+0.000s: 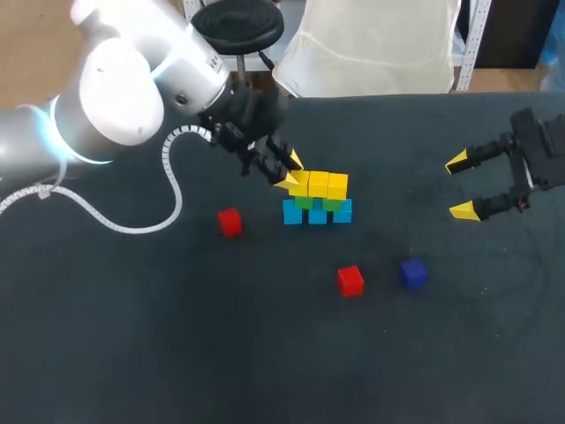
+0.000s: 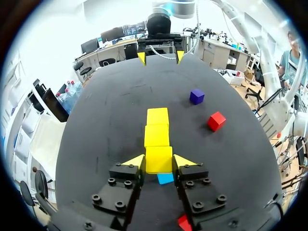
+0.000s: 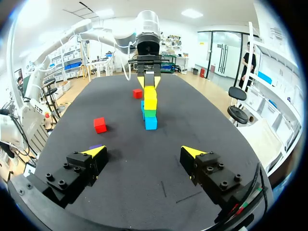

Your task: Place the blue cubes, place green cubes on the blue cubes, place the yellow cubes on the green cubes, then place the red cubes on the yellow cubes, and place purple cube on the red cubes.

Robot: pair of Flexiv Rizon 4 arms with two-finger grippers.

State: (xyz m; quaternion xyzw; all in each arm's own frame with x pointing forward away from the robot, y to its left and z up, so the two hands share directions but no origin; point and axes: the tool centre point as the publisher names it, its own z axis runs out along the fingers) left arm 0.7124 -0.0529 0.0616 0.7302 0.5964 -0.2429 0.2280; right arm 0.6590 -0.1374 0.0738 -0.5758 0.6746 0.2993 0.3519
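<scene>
L pincer (image 2: 160, 161): pinching the near-end bright yellow cube (image 2: 159, 155), prob. plastic; one yellow tip flat against each side face.
Near-end yellow cube: last in the top row of the stack, lying between the L pincer's fingers.
Other yellow cubes (image 2: 157, 135): 2 more, straight ahead of the L pincer, in one line w/ the pinched one, touching end to end.
Green cubes (image 1: 305, 202): 2, one layer under the yellow row, below and ahead of the L pincer.
Light blue cubes (image 1: 318, 215): 3 in a row on the black matte desk (image 1: 177, 353), bottom layer; one shows just under the pinched cube betw. the L pincer's fingers.
Red cube no. 1 (image 1: 229, 222): on the desk, apart from the stack, down beside the L pincer's body.
Red cube no. 2 (image 2: 215, 121): on the desk, ahead of the L pincer and off to one side, well apart from the stack.
Dark purple-blue cube (image 2: 196, 96): on the desk, further ahead of the L pincer than red cube no. 2; close to the R pincer, peeking out by one of its finger tips.
R pincer (image 3: 144, 151): spread wide, nothing betw. its fingers, over the desk, well apart from the stack; the stack and the L pincer are straight ahead of it.
</scene>
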